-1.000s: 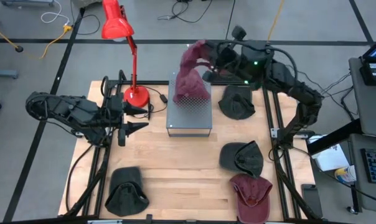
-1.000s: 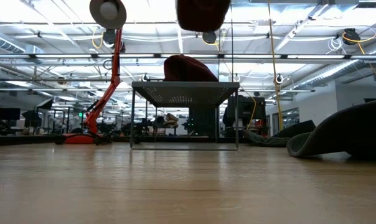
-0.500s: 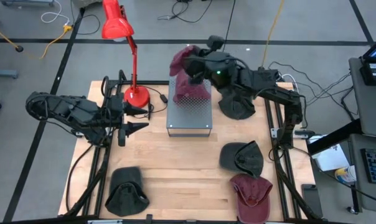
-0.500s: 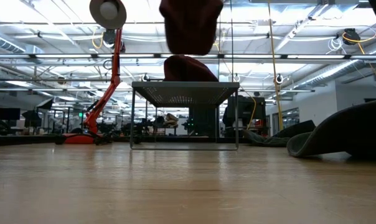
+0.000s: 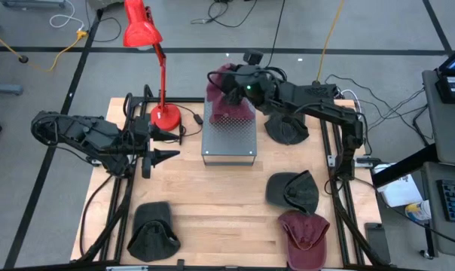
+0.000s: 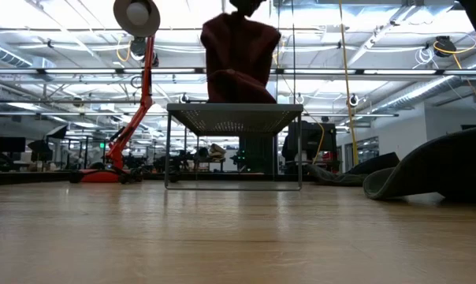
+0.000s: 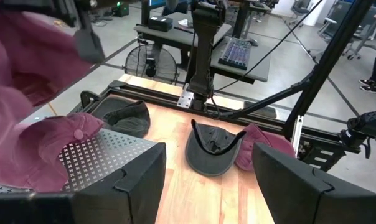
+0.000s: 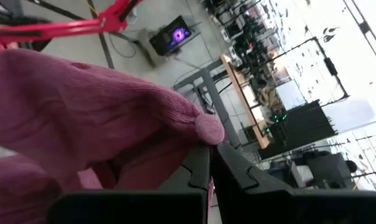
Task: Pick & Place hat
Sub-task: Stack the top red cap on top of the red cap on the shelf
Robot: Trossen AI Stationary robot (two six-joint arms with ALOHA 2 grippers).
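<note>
A maroon hat point(image 5: 218, 81) hangs over the perforated metal stand point(image 5: 229, 139) at the table's far middle, with my right gripper point(image 5: 235, 84) shut on it. In the low view this hat point(image 6: 239, 47) hangs just above a second maroon hat point(image 6: 239, 88), which lies on the stand's top point(image 6: 234, 109). Whether the two hats touch I cannot tell. My left gripper point(image 5: 173, 144) waits open at the table's left, pointing toward the stand, with nothing between its fingers point(image 7: 141, 180). My right gripper pinches the held hat's crown right beside its top button point(image 8: 208, 129) between its two shut fingers point(image 8: 235, 171). The fingers reach in nearly level from the table's right. The hat hangs below them, lifted off the table, over the stand.
A red desk lamp point(image 5: 145, 30) stands with its base point(image 5: 165, 115) left of the stand. Dark hats lie right of the stand point(image 5: 288, 124), at the right middle point(image 5: 294, 190) and near left point(image 5: 152, 229). Another maroon hat point(image 5: 305, 233) lies near right.
My right gripper has moved down and toward the table's left, rolling somewhat, staying shut on the maroon hat. The hat has come down from high above to hang just over the hat on the stand.
</note>
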